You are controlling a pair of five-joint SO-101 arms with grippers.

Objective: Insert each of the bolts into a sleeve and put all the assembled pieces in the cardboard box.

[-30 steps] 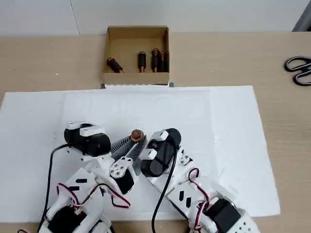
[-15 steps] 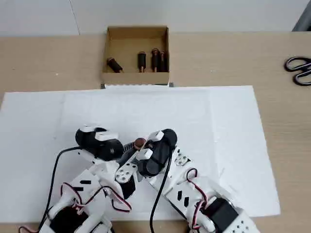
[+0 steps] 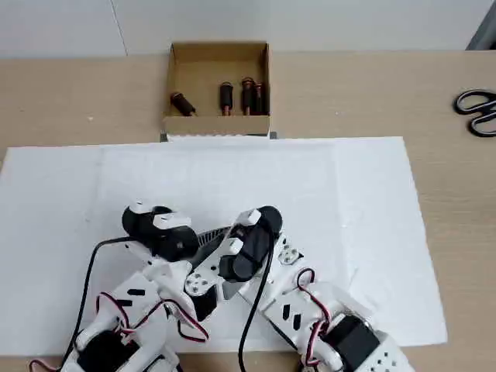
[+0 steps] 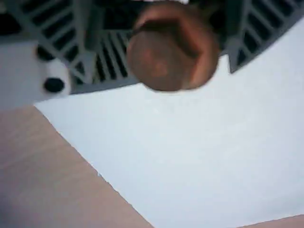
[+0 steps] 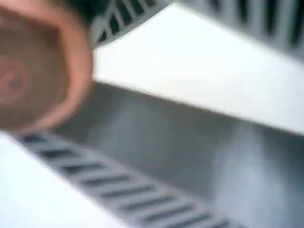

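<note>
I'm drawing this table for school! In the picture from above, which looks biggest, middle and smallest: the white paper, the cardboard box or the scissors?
1. Largest: white paper, by far.
2. Middle: cardboard box.
3. Smallest: scissors, though the picture's edge cuts part of them off.

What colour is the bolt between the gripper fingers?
Copper-brown; the bolt shows best in the left wrist view.

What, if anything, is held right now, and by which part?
A copper bolt, apparently in the right gripper, clamped below its exposed head; exact spot hidden.
</note>
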